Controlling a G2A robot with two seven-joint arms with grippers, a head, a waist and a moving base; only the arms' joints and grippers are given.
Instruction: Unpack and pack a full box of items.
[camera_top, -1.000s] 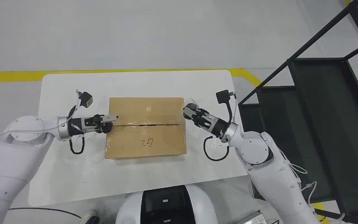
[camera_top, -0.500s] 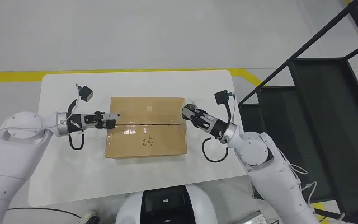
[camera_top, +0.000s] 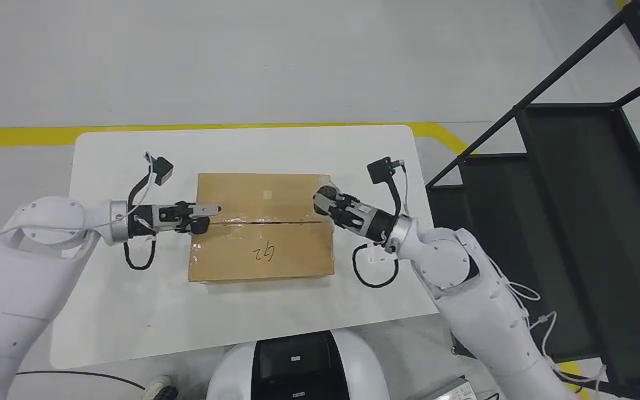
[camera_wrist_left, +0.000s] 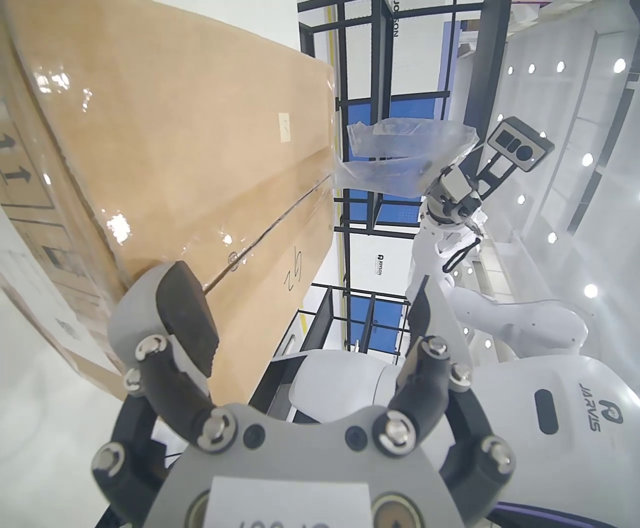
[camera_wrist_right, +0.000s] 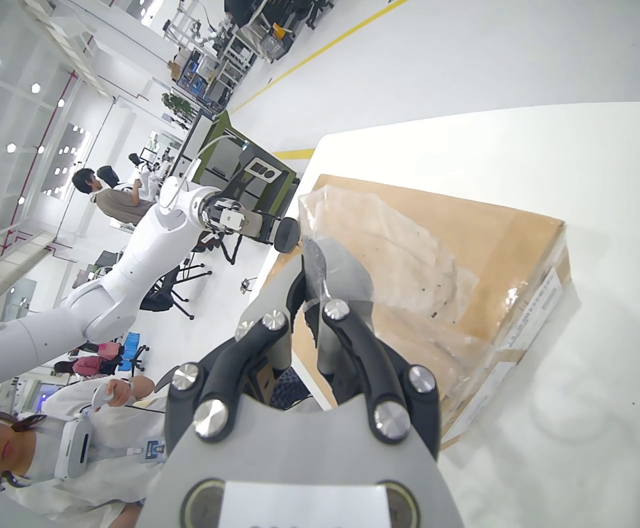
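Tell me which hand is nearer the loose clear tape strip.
Right. The right hand is shut on the clear tape strip at one end of the box; the left hand sits open at the box's opposite end, apart from the strip.

I'm seeing bright, even overhead light: ceiling lamps (camera_wrist_left: 591, 291) are flaring white, glare spots are glinting on the taped box (camera_wrist_left: 175, 165), and both wrist views are bending straight lines near their edges.

Top camera looks down on the table (camera_top: 130, 310); close wrist cameras face each other across the box (camera_top: 262, 225).
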